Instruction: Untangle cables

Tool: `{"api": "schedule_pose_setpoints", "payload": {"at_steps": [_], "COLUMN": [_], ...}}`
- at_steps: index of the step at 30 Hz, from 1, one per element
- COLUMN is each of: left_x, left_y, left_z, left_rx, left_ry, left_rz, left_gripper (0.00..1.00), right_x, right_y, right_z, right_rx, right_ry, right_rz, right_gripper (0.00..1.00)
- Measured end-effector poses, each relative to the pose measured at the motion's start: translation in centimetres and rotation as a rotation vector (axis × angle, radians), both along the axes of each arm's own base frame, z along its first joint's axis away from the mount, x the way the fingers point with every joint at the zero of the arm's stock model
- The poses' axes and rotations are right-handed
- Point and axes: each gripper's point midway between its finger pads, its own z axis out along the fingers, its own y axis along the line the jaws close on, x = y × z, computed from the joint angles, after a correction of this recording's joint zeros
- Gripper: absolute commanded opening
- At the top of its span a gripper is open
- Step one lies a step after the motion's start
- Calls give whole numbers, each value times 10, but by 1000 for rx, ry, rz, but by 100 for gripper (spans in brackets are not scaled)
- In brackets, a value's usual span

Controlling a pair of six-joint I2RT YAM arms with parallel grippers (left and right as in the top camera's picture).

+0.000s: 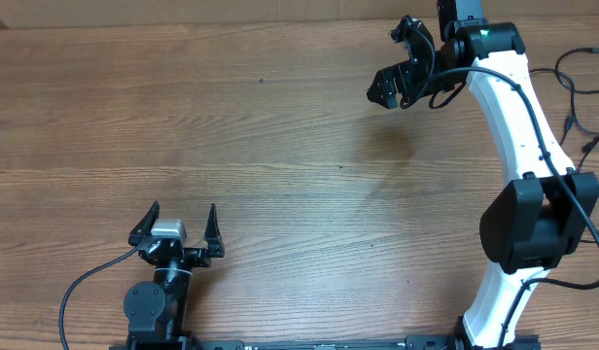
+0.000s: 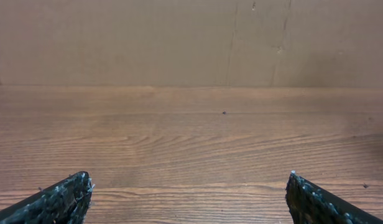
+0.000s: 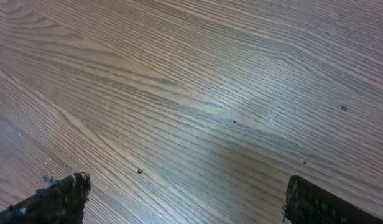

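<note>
Thin black cables lie in loose strands at the table's far right edge, partly behind the right arm and running out of frame. My right gripper hovers open at the back right, to the left of the cables and apart from them. Near the front left edge my left gripper stands open, far from the cables. The left wrist view has the left gripper with only bare wood between its fingertips. The right wrist view likewise has nothing between the jaws of the right gripper. Neither wrist view holds any cable.
The wooden table fills the overhead view. The white right arm rises from its base at the front right, with a thicker black cable along it. A tan wall stands behind the table's far edge.
</note>
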Motion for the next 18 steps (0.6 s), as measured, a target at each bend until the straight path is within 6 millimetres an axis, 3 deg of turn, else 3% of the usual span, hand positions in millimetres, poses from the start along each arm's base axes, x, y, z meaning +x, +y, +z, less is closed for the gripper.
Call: {"api": "schedule_pose_setpoints", "payload": {"at_steps": [18], "left_x": [0], "left_y": [0], "left_z": [0], "left_rx": [0], "left_ry": [0], "left_rz": [0], "left_gripper": [100], "right_x": [-2], "right_y": [-2], "right_z": [-2], "right_rx": [-14], "right_ry": [10], "right_rz": [-5], "right_gripper": [100]}}
